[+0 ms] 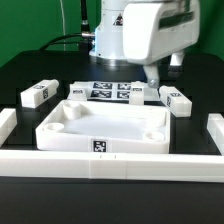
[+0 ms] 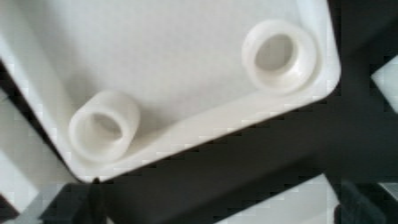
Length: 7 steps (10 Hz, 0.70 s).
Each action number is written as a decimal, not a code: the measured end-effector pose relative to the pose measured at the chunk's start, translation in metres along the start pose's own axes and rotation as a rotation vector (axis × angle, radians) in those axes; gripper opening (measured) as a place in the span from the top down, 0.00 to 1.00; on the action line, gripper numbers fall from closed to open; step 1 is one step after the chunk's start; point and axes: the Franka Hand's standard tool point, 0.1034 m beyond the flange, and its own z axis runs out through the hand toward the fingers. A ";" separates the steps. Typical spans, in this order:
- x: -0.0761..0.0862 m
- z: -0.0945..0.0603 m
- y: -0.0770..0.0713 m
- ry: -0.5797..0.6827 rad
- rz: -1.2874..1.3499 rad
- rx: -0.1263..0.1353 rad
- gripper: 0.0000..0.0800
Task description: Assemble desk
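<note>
The desk top (image 1: 110,128), a white rectangular tray with a raised rim and a tag on its front wall, lies in the middle of the black table. White block legs lie behind it: two on the exterior view's left (image 1: 38,94) (image 1: 78,90) and two on its right (image 1: 140,92) (image 1: 178,99). My gripper (image 1: 153,76) hangs over the tray's right side, close to the gap between the tray and the right border rail. In the wrist view the desk top (image 2: 178,70) shows two round corner sockets (image 2: 276,52) (image 2: 103,125). The gripper (image 2: 214,205) is open, with nothing between its dark fingers (image 2: 71,203).
The marker board (image 1: 108,90) lies flat behind the tray, between the legs. Long white border rails run along the front (image 1: 110,166), the exterior view's left (image 1: 6,122) and its right (image 1: 214,131). Cables trail at the back.
</note>
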 end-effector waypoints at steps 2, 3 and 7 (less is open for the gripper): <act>-0.007 0.001 0.002 -0.006 0.007 0.007 0.19; -0.007 0.001 0.002 -0.007 0.006 0.008 0.19; -0.033 0.014 -0.002 0.006 -0.188 -0.027 0.19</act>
